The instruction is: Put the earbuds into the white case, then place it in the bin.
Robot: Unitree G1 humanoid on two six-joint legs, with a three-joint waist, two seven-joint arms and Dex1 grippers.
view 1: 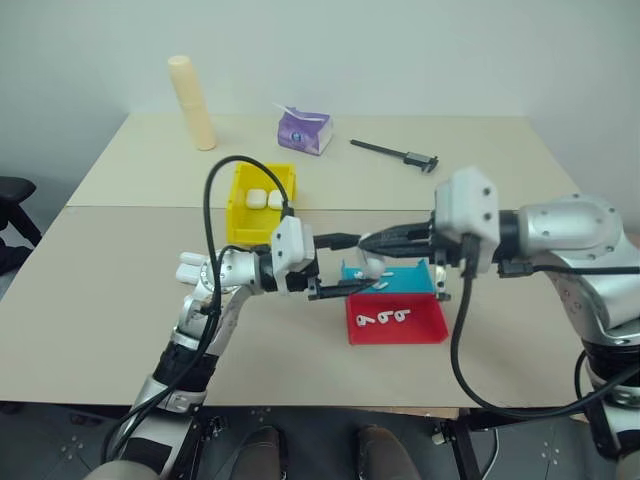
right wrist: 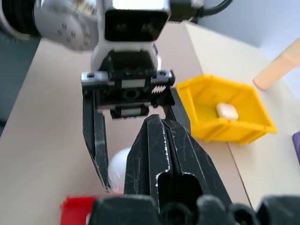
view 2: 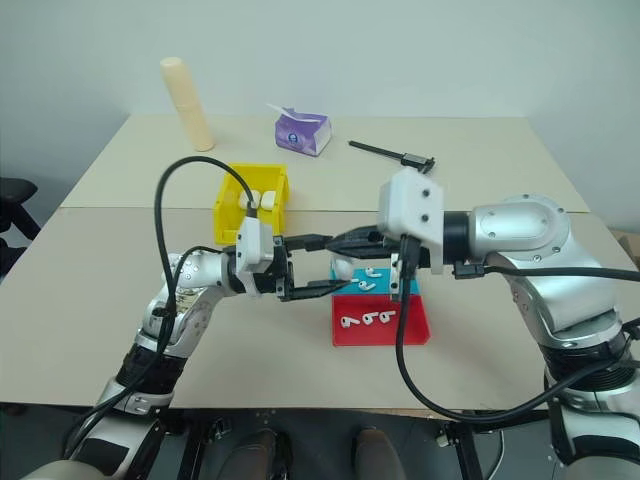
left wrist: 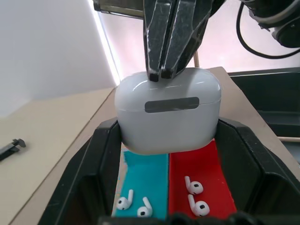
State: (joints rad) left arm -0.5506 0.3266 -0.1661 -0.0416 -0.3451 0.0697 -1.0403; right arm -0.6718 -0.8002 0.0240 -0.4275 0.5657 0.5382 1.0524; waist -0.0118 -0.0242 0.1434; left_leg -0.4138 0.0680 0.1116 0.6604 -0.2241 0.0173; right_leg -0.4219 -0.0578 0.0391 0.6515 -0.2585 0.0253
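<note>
Now my left gripper point(left wrist: 168, 154) clamps the white case point(left wrist: 168, 112) above the trays, my right gripper point(left wrist: 168, 51) pinched shut on its lid; I should press down gently, centred, avoiding twisting it loose.

Even soft indoor light, faint shadows; wrist views blurred up close, bright backlight glare.

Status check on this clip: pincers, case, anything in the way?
Left pincer shut on the white case, held above the trays. Right pincer shut, tips pressing the case lid. Earbuds loose in the red tray. Yellow bin unobstructed.
</note>
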